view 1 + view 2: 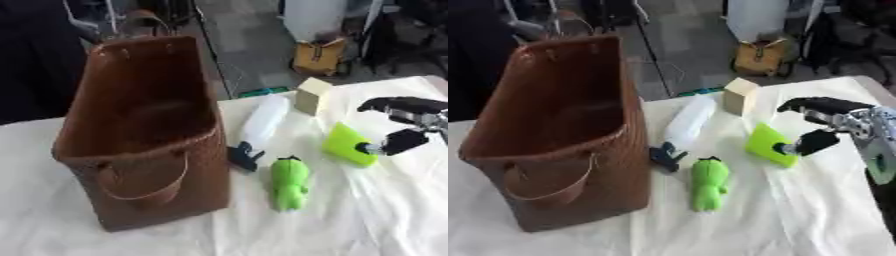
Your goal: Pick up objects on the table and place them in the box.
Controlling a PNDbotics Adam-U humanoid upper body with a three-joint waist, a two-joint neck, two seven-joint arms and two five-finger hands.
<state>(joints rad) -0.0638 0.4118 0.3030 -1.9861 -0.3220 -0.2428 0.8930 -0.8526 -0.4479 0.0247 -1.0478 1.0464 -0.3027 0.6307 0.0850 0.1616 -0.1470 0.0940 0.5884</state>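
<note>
From my remote seat, the nearest thing on the counter point(367, 220), draped in a creased white cloth, is a glossy bright green toy figure point(290, 182), rounded and lying lengthwise. To its left stands the box, in fact a tall brown woven bag point(144, 135) with a loop handle on its near side, mouth open; I see nothing inside it. Tucked between the bag's base and the toy is the dark blue trigger head of a spray bottle. At right, my right hand point(826, 125) comes in from the view's edge, black with silver joints; its fingers arch above and its thumb meets the near-right edge of a lime green cup point(768, 144), which lies on its side on the cloth. Whether they have actually closed on the cup, I cannot tell. Behind the toy, the translucent white plastic bottle point(265, 120) lies on its side, pointing away. Just beyond it, a pale cream cube point(311, 95) stands near the counter's far edge. My left hand shows in neither view. Past the counter, the room has a grey floor, a yellow-brown bag point(319, 56) standing on it, and dark stands and equipment legs.
</note>
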